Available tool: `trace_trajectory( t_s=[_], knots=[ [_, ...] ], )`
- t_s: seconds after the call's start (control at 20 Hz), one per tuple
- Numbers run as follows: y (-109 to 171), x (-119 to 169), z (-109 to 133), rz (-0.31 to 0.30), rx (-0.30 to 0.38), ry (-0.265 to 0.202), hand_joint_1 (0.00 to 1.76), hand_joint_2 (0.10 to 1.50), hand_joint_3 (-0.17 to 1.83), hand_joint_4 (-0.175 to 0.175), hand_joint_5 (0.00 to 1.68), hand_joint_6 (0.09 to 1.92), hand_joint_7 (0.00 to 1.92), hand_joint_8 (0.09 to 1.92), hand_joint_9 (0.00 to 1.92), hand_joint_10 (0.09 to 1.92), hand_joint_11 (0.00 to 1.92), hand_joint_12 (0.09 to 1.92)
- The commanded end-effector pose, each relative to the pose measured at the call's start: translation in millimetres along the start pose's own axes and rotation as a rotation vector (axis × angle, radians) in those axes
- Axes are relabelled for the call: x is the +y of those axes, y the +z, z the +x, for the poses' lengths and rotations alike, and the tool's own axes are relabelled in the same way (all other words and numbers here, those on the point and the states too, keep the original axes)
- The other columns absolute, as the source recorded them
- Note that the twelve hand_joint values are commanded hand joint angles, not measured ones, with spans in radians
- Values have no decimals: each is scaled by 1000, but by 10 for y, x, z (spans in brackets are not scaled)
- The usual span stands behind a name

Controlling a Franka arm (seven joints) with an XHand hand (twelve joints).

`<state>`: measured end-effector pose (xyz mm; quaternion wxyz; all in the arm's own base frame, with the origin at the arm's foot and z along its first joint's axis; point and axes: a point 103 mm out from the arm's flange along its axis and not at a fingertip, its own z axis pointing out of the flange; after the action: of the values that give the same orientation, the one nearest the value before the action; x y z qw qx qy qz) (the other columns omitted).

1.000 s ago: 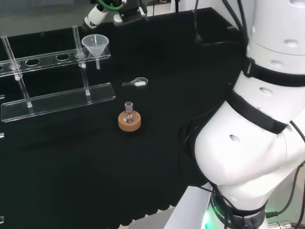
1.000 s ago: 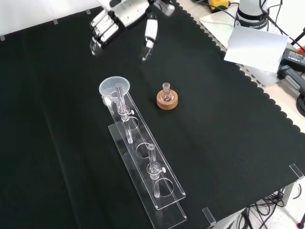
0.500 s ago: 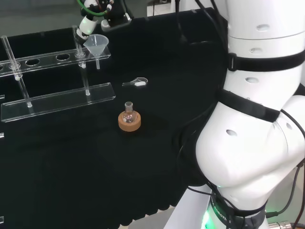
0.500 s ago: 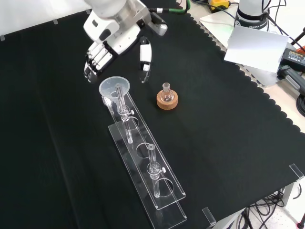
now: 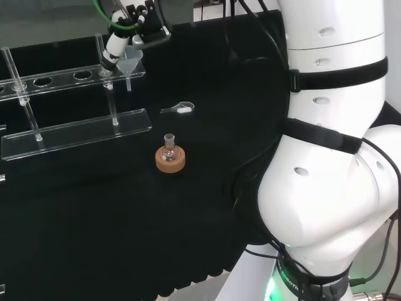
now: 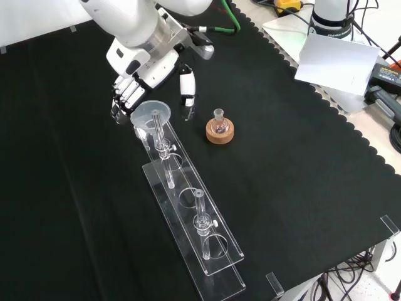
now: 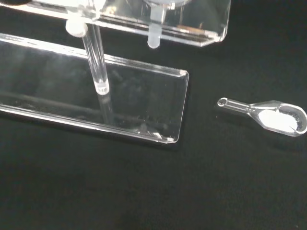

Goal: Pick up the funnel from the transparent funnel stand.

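Observation:
A clear funnel (image 6: 150, 116) sits in the end hole of the transparent funnel stand (image 6: 188, 213), at the stand's far end in the front view. My hand (image 6: 147, 59) hangs just over and behind it, open. Its fingers (image 6: 122, 100) reach down to the left of the funnel's rim and the thumb (image 6: 186, 94) to its right, none curled round it. In the head view the hand (image 5: 116, 44) covers part of the funnel (image 5: 130, 63) above the stand (image 5: 75, 132). The wrist view looks down on the funnel's stem (image 7: 154, 36) and the stand's base plate (image 7: 96, 100).
A small flask on a cork ring (image 6: 219, 128) stands right of the funnel in the front view. A clear scoop with white powder (image 5: 180, 109) lies on the cloth behind the flask in the head view, and the wrist view catches this scoop (image 7: 273, 116) too. The arm's white links (image 5: 332, 157) fill the head view's right.
The hand has come down from above the far end of the bench to the funnel, and now its fingers and thumb stand on either side of the rim. The funnel has not moved.

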<state>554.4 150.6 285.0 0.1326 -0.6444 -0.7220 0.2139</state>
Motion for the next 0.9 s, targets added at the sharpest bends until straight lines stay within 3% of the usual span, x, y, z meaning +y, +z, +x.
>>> trace_trajectory(
  t_s=[0.05,0.55,0.7,0.9],
  knots=[
    [34,32,-37,-2,5,-9,590,732,193,36,35,87,50,87,0,641,56,1600],
    [108,134,-34,9,-13,-14,621,726,198,30,89,87,83,99,0,829,79,1597],
    [106,134,-35,12,-18,-18,641,720,209,39,136,87,22,286,0,877,89,1597],
    [85,156,-14,11,-26,-17,698,713,215,60,183,87,0,349,0,928,120,1597]
  ],
)
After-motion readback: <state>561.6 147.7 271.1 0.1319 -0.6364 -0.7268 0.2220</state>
